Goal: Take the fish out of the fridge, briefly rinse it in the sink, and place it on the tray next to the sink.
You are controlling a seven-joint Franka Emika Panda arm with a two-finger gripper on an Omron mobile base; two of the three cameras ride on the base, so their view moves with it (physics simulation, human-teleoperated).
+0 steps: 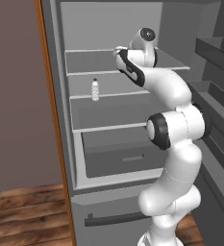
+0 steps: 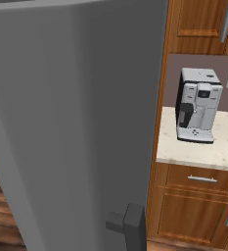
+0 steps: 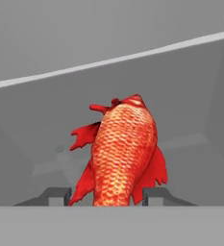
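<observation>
The step in hand is the pick-up inside the fridge (image 1: 113,96): the arm reaches deep onto the upper shelf (image 1: 84,62), with the water bottle (image 1: 95,90) standing 1 shelf lower, at about 7 o'clock from the wrist. In the hand view the gripper (image 3: 106,196) brackets the fish (image 3: 123,153) — 1 dark tip at either side of its lower body, close against it, though whether the jaws have fully clamped I cannot tell. The fish's long axis runs from 6 to 12 o'clock in that view, its narrow end at 6 o'clock, toward the gripper. Next, I judge, comes a firm squeeze, then a straight pull back out — clear of the shelf lip.
</observation>
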